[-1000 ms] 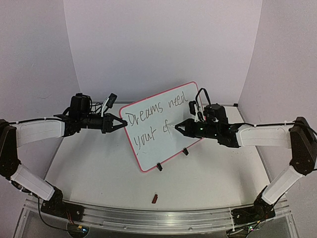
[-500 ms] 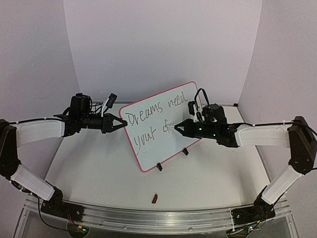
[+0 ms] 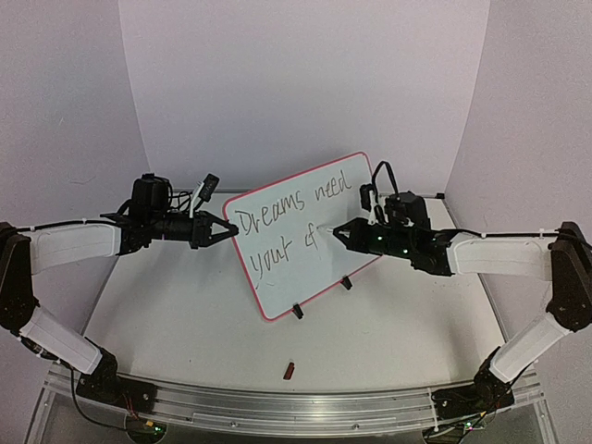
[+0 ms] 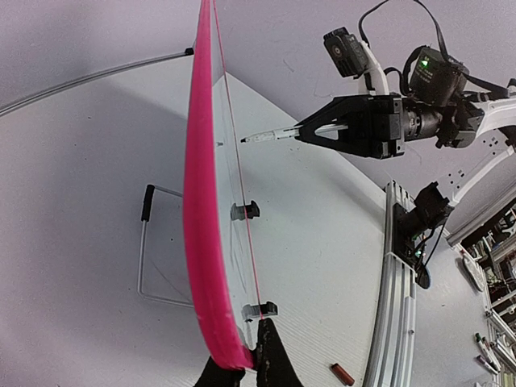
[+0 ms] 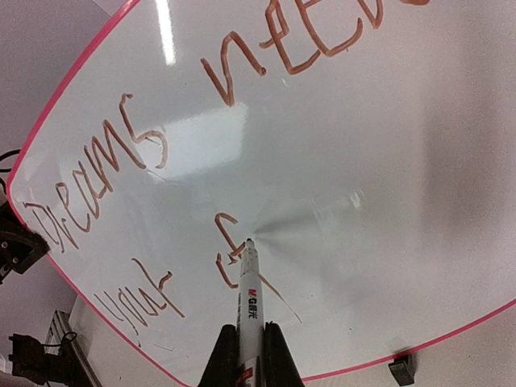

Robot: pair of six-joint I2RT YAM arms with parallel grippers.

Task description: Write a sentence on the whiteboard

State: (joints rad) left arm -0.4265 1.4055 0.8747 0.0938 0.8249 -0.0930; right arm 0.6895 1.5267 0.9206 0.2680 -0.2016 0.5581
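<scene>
The whiteboard (image 3: 294,273) stands tilted at mid-table on its clip feet, its pink frame (image 4: 197,201) edge-on in the left wrist view. It reads "Dreams need" and, below, "your" plus an f-like letter (image 5: 228,250) in red-brown ink. My left gripper (image 3: 228,230) is shut on the board's left edge, with the fingertips (image 4: 270,359) pinching the frame. My right gripper (image 3: 337,231) is shut on a white marker (image 5: 249,290). The marker's tip sits just right of the f-like letter, at or barely off the surface (image 4: 266,135).
A red marker cap (image 3: 289,371) lies on the table in front of the board. Two black clip feet (image 3: 298,312) stand under its lower edge, and a wire stand (image 4: 145,242) lies behind it. An aluminium rail (image 3: 277,402) runs along the near edge.
The right gripper and marker have shifted slightly up and to the right of the f-like letter. The left arm and the board have stayed still.
</scene>
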